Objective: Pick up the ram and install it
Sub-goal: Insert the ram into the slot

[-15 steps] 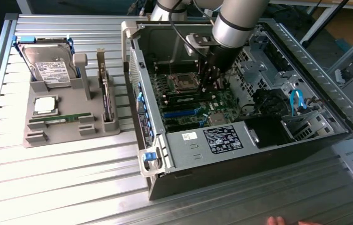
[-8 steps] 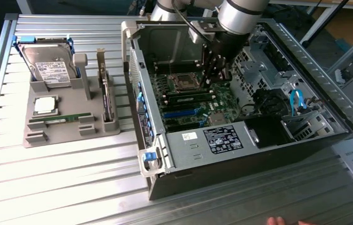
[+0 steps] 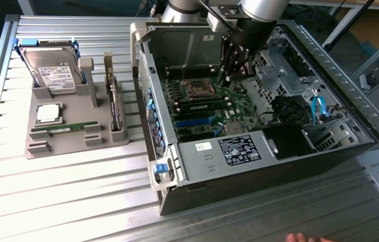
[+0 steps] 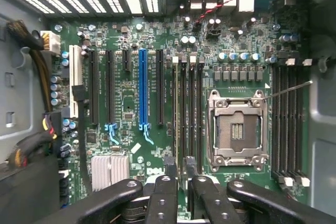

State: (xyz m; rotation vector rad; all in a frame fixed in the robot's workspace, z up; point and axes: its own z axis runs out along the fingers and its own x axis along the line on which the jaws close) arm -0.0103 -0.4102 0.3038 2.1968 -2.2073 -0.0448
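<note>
The ram [image 3: 65, 129] is a slim green stick lying flat in the front slot of the grey parts tray [image 3: 55, 146], on the exterior view's left. My gripper [image 3: 229, 76] hangs inside the open computer case [image 3: 270, 156], far from the ram and above the motherboard [image 3: 209, 108] beside the processor socket [image 3: 197, 88]. In the wrist view the gripper [image 4: 179, 164] is open. Its dark fingertips [image 4: 169, 163] stand a little apart over the black memory slots [image 4: 188, 108], with nothing clamped between them. The empty processor socket [image 4: 236, 127] lies beside those slots.
The tray also carries a hard drive [image 3: 54, 70], a square silver processor chip [image 3: 48, 113] and a dark expansion card [image 3: 114, 106] standing on edge. The case walls enclose the arm. Cables [image 3: 318, 108] and a power supply [image 3: 243, 148] fill the case's near end. A hand [image 3: 304, 238] shows at the bottom edge.
</note>
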